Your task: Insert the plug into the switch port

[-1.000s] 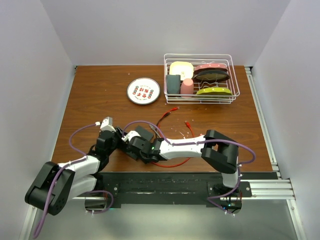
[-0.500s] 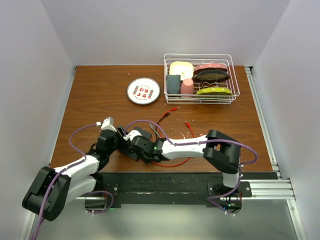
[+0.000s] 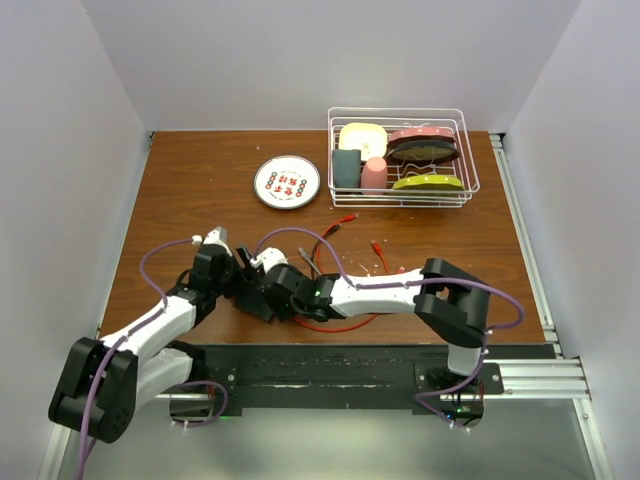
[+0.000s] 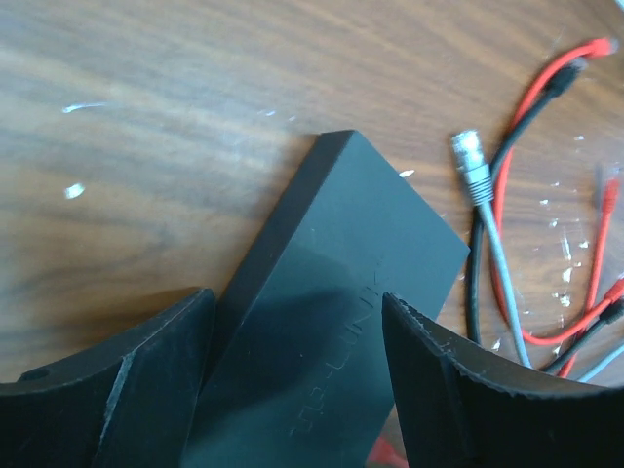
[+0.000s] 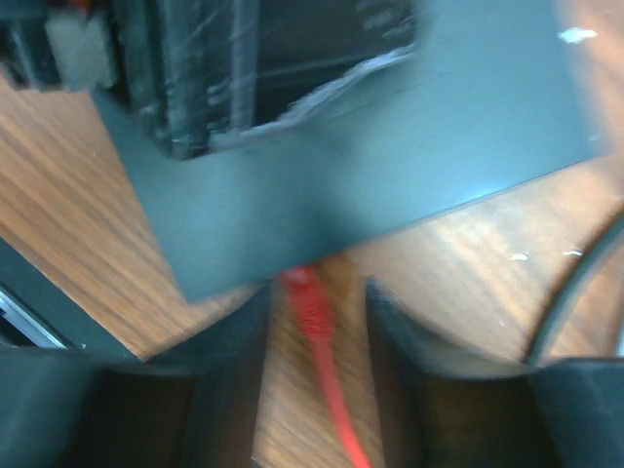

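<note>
Reaching slightly less far left than a second ago, the right arm (image 3: 370,290) is lying low along the near edge of the table (image 3: 190,200), meeting the left arm (image 3: 165,318). From above, the wrists are mostly hiding the switch (image 4: 341,312). The left wrist view is showing it flat on the wood, matt dark grey with an embossed logo, one corner pointing at bare table, loose cables (image 4: 487,244) just beside. The left gripper (image 4: 297,307) is opening around it, jaws wide. The right wrist view is showing the red plug (image 5: 307,292), tip touching the switch's edge, between the narrow-set jaws of the right gripper (image 5: 317,297). They are not pinching it.
</note>
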`<state>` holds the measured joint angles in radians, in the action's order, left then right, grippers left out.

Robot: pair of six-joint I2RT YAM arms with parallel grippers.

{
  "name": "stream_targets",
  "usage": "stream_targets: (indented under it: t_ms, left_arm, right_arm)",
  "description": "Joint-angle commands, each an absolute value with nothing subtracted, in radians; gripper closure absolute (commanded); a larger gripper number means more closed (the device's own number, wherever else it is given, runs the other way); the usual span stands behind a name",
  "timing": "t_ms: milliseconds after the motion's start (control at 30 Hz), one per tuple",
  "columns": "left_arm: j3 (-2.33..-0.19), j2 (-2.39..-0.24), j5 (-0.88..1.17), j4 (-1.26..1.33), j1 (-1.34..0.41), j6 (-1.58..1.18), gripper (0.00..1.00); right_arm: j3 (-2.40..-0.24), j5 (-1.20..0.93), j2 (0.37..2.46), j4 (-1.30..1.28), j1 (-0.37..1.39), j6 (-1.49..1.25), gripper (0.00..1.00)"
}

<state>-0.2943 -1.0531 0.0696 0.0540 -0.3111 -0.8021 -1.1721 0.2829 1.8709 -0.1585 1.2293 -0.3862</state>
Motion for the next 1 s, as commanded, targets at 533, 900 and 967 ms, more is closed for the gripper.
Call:
stream_targets:
  t_ms: [533, 900, 967]
  left_arm:
    - [-0.521, -0.83, 0.078, -0.271, -0.296, -0.643, 0.24]
    - [-0.543, -0.769, 0.16, -0.299, -0.296, -0.634, 0.24]
    - [-0.541, -0.761, 0.16, -0.302, -0.296, -0.63, 0.24]
  right_arm:
    - [-1.129, 0.351, 1.586, -0.153, 1.028, -0.391, 0.07]
    - [-1.247, 0.393, 1.788, -0.181, 0.973, -0.319, 0.35]
    - [-1.27, 0.396, 1.836, -0.183, 0.971, -0.318, 0.44]
